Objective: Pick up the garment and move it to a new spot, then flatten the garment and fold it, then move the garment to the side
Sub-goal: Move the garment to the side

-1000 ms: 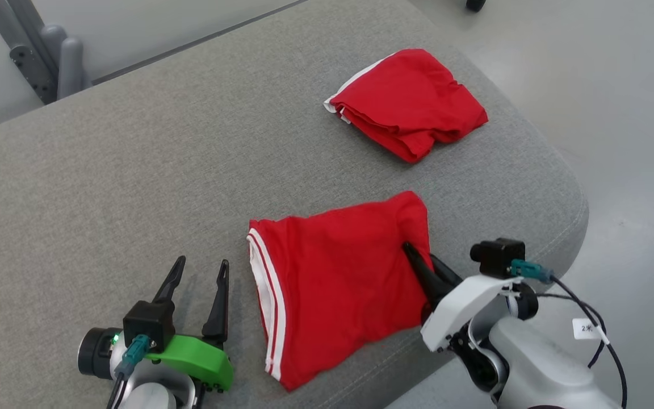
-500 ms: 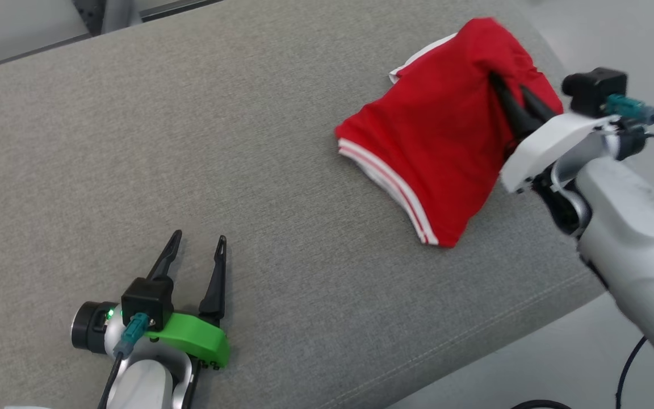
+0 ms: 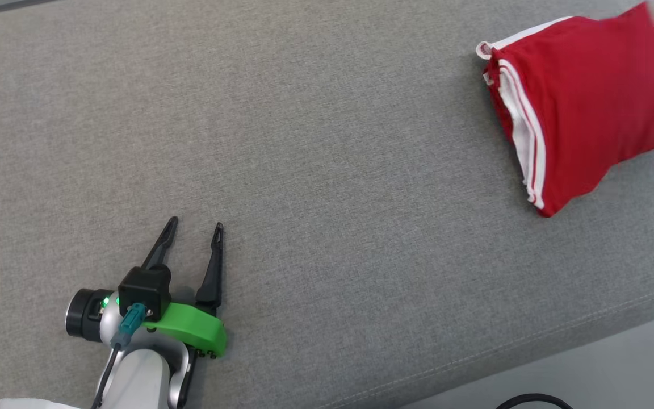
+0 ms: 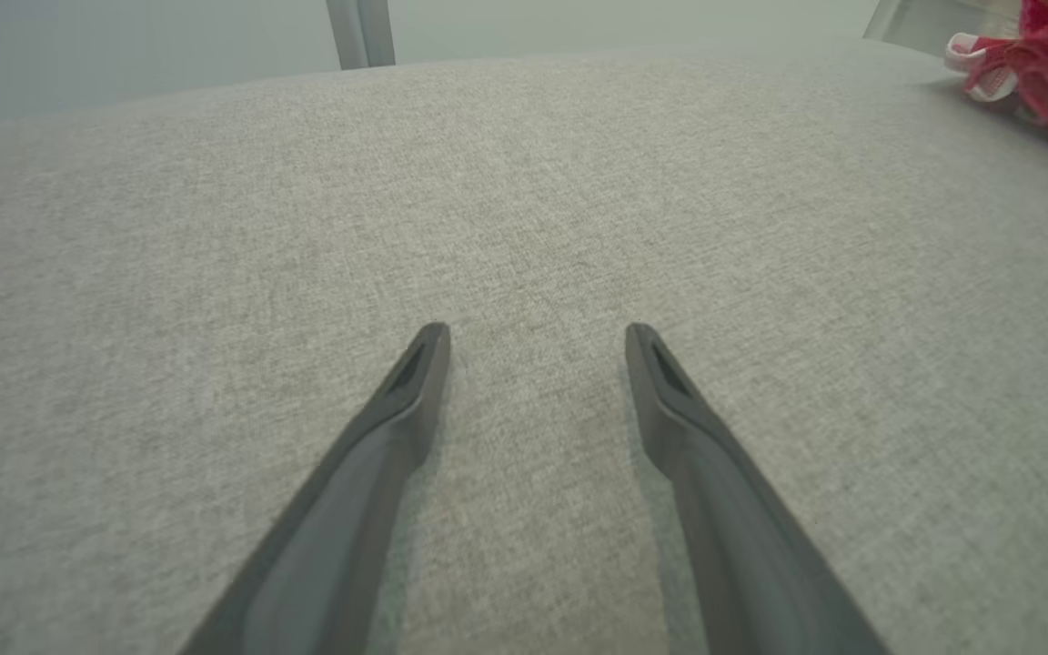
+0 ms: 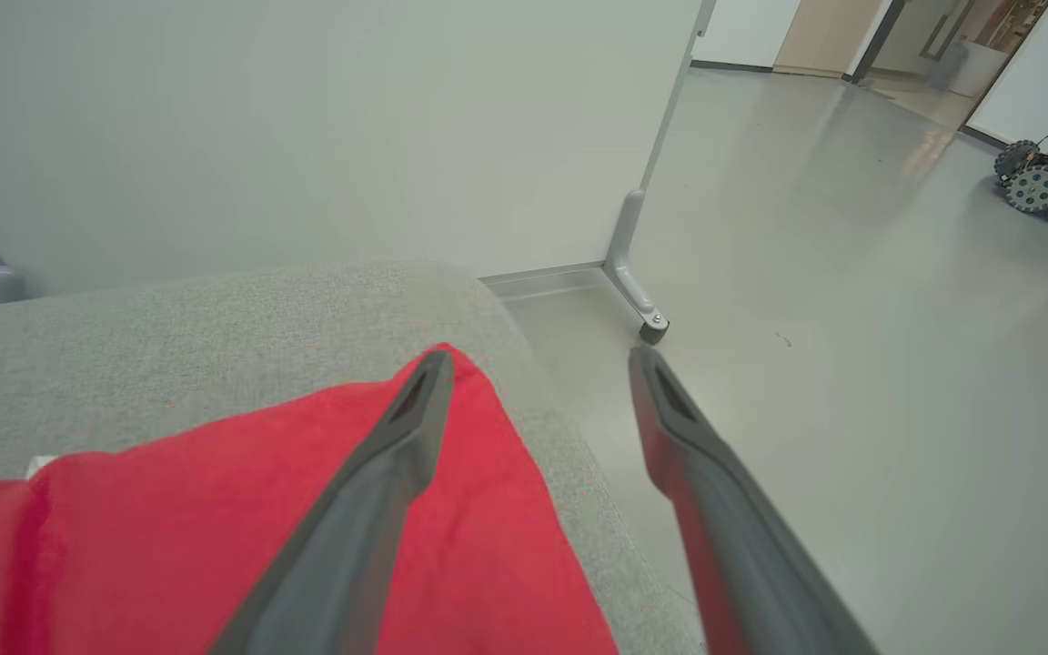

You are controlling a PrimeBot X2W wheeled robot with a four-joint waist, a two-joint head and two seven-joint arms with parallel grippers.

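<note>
Red garment (image 3: pixel 588 102) folded at the right end of the grey cushion (image 3: pixel 327 170), set-down almost finished.
It lies near the cushion's right edge, striped hem toward the cushion's middle. The right gripper (image 5: pixel 539 355) hovers over it, fingers spread, nothing between them; the left gripper (image 3: pixel 196 222) sits spread at the cushion's front left. Setting aside looks nearly done: best lift the right gripper straight up, so no finger snags the cloth and drags the fold off the edge.

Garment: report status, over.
Left gripper open, over bare cushion. Right gripper open, above garment. Garment folded, at cushion's right end. Nothing in the way.
</note>
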